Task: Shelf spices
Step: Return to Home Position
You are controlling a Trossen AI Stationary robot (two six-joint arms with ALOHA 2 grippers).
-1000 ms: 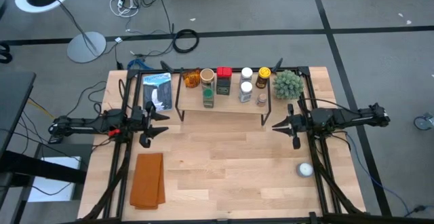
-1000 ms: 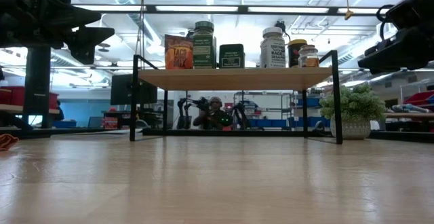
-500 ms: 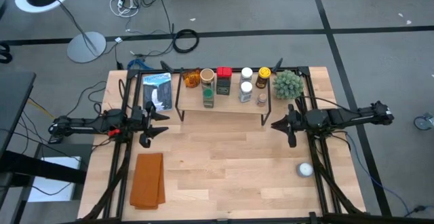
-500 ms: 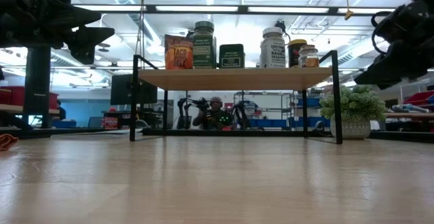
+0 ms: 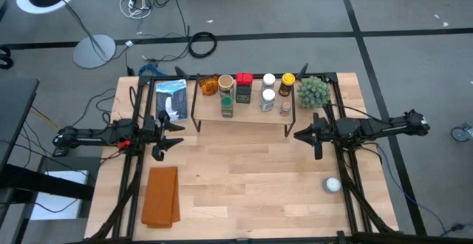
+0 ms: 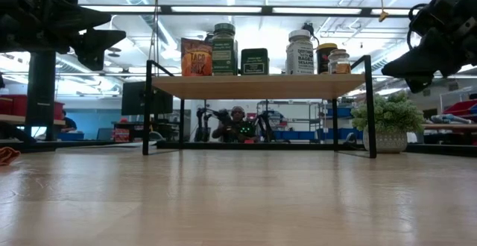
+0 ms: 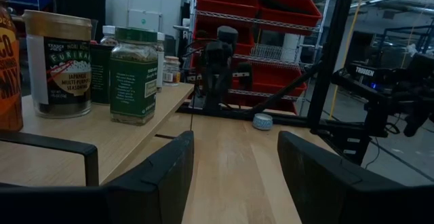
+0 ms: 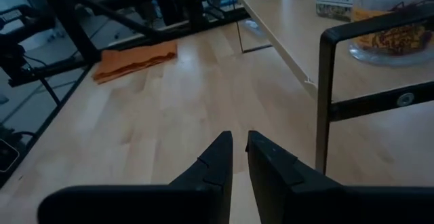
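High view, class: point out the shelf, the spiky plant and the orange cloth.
shelf (image 5: 247, 116), high view, bare front board.
spiky plant (image 5: 312, 91), high view, its top.
orange cloth (image 5: 160, 195), high view, its middle.

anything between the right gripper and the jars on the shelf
Only the shelf itself: its black end frame rises at the shelf's right end, between the right gripper and the nearest jar. Nothing else visible stands in that line. The plant sits off to the side, behind the gripper.

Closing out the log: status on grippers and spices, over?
Left gripper open, right gripper shut, both empty, flanking shelf. Spices on shelf. Plant ball by right gripper, apart.
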